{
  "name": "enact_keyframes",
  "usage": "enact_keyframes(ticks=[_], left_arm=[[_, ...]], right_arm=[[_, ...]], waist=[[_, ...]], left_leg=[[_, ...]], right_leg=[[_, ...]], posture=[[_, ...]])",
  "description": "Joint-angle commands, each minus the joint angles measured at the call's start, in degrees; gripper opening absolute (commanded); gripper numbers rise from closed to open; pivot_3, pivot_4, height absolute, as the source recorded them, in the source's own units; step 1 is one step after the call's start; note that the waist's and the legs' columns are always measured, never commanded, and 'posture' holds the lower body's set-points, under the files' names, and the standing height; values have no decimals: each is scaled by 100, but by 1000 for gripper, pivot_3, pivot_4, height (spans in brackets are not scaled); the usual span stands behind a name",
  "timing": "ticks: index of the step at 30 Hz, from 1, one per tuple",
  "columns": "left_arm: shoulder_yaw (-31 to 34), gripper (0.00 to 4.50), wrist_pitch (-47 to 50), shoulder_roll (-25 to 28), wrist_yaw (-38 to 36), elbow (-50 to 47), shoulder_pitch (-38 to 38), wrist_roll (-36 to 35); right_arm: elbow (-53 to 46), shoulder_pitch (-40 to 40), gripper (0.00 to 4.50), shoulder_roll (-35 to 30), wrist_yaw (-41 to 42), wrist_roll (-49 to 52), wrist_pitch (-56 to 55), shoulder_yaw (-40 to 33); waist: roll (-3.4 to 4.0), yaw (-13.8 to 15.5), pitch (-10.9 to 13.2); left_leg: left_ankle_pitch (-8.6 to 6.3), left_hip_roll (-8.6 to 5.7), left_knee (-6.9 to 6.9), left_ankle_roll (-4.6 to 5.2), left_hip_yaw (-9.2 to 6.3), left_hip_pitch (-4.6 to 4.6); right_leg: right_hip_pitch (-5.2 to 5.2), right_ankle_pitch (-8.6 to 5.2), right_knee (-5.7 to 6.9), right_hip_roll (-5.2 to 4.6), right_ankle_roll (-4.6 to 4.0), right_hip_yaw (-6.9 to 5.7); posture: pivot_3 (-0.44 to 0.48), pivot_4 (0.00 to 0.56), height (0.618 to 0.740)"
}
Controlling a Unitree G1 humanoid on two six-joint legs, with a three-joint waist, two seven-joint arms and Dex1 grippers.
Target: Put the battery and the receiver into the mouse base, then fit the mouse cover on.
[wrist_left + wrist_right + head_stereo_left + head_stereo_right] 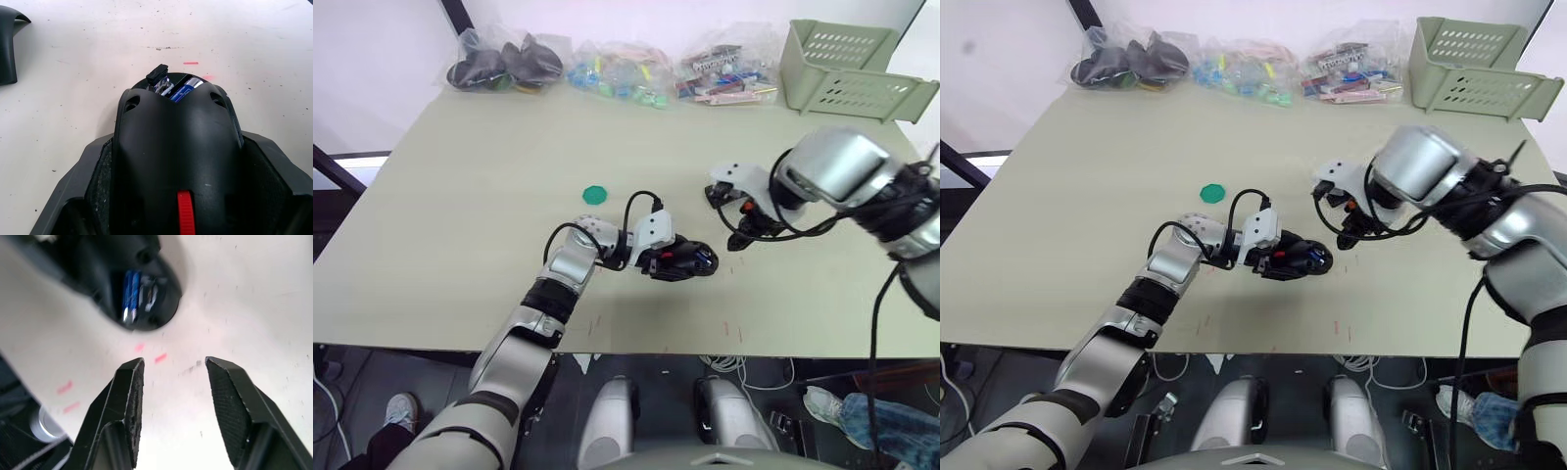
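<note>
- Head views: the left tool (674, 259) is clamping the mouse base (683, 261) on the tabletop (460, 196), well apart from the green disc (595, 194) lying on the far side of the base. The right tool (718, 197) is hovering just beyond the base.
- Left wrist view: the two fingers (85, 186) are gripping the mouse base on both flanks; the blue battery (185, 90) is lying in its open bay, the receiver (157, 74) is sticking up just beside it. The mouse cover (9, 41) is lying apart from the base.
- Right wrist view: the right tool's fingers (129, 391) are standing apart, holding nothing, over the tabletop near the base.
</note>
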Motion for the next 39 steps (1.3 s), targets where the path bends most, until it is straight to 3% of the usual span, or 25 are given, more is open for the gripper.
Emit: enact_keyframes(ticks=[1, 3, 5, 8, 12, 16, 18, 39], left_arm=[[52, 2965, -55, 14, -18, 10, -17, -42], [55, 2965, -39, 34, -36, -12, -5, -47], [42, 2965, -18, 60, -63, -19, -6, -45], [17, 2965, 6, 90, -109, -4, -19, -27], [-1, 2965, 16, 123, -163, 40, -46, -8], [-2, 2965, 14, 145, -197, 78, -69, 4], [-7, 2965, 22, 152, -212, 94, -79, 20], [-15, 2965, 55, 157, -243, 66, -107, 32]], right_arm=[[-918, 927, 2081, -554, -270, 51, -780, -1046], [-1168, 1900, 2081, -290, -556, 422, -1115, -2353], [-1572, 3020, 2081, -205, -811, 403, -2096, -3167], [-1687, 3845, 2081, 39, -1087, 280, -2888, -3620], [-1643, 4256, 2081, 710, -1515, 391, -3328, -4033], [-1589, 4487, 582, 1096, -1775, 275, -3613, -4010], [-1566, 4624, 167, 1357, -1899, 247, -3808, -3967], [-1270, 5063, 167, 1850, -2054, -240, -4534, -3649]], waist=[[-2, 10, -1], [-7, -6, -3], [-5, -12, -3], [-4, -32, -2], [-3, -71, -2], [-8, -69, -5], [-8, -74, -5], [-7, -83, -5]], left_leg=[[0, 0, 0, 0, 1, 0], [0, -2, 0, 0, 5, 0], [0, -2, 1, 0, 13, 7], [0, -1, 1, 0, 8, 12], [1, 4, 4, 1, 9, 21], [2, 6, 5, 0, 6, 21], [2, 6, 5, 0, 8, 19], [2, 6, 5, 0, 9, 21]], right_leg=[[0, 0, 0, 0, 0, 0], [3, 0, -4, -2, 1, 4], [8, 0, -5, 0, 2, 15], [10, 0, 1, 4, 3, 12], [12, 2, 6, 13, 3, 16], [16, 2, 5, 15, 1, 14], [16, 2, 2, 14, 1, 15], [16, 2, 4, 15, 0, 16]], posture=[[0, 150, 740], [0, 150, 740], [0, 150, 740], [0, 150, 740], [0, 150, 740], [0, 150, 740], [0, 150, 740], [0, 150, 740]])
